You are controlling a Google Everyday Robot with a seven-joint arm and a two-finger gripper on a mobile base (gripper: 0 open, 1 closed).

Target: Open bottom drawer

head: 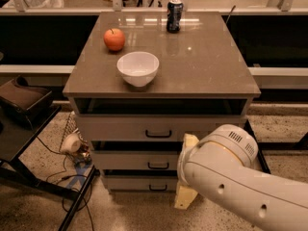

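Observation:
The bottom drawer (134, 182) is the lowest and slimmest of three pale grey fronts on the cabinet. It is pushed in, and its small black bar handle (158, 187) shows. My gripper (186, 192) is a cream-coloured part low at the cabinet's right front. It is level with the middle and bottom drawers, just right of their handles. My white arm (231, 177) covers most of the gripper and the right ends of both lower fronts.
The cabinet top (202, 66) holds a white bowl (138, 68), a red apple (114, 39) and a dark can (174, 8). The middle drawer (130, 160) and top drawer (125, 127) are shut. A dark stand (29, 129) and cables (72, 172) lie left.

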